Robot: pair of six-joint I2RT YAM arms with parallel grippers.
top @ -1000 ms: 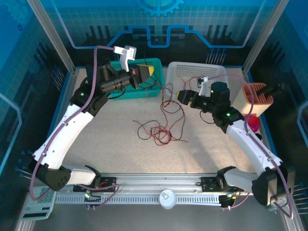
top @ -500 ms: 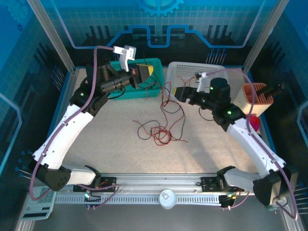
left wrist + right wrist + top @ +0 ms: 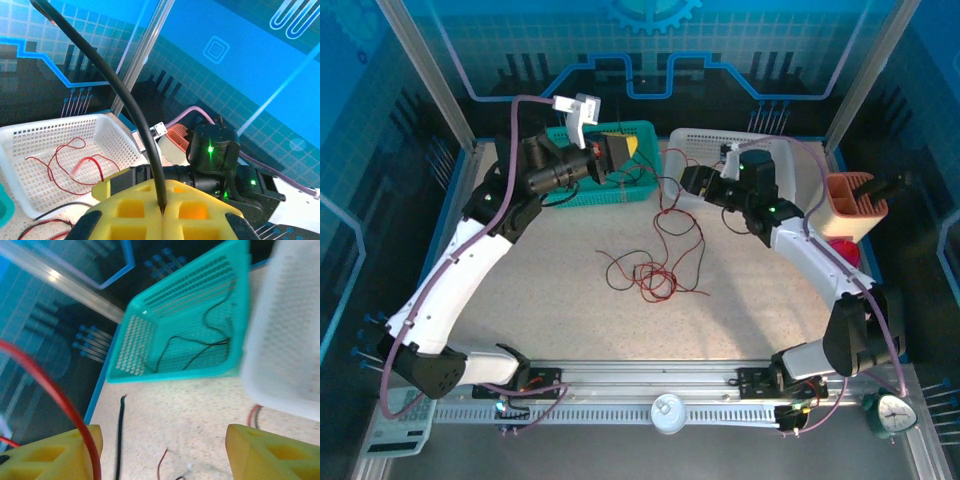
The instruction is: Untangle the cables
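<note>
Speckled table (image 3: 560, 250) | left gripper (image 3: 162, 212) pinching black cable (image 3: 129, 106) | right gripper (image 3: 162, 455) spread wide

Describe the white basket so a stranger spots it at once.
At the far edge of the table, two mesh baskets sit side by side. The white basket is the right one seen from above; unlike the teal basket, it holds red cables.

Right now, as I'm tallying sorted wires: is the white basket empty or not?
Not empty. In the left wrist view, thin red cables lie looped on the floor of the white basket.
</note>
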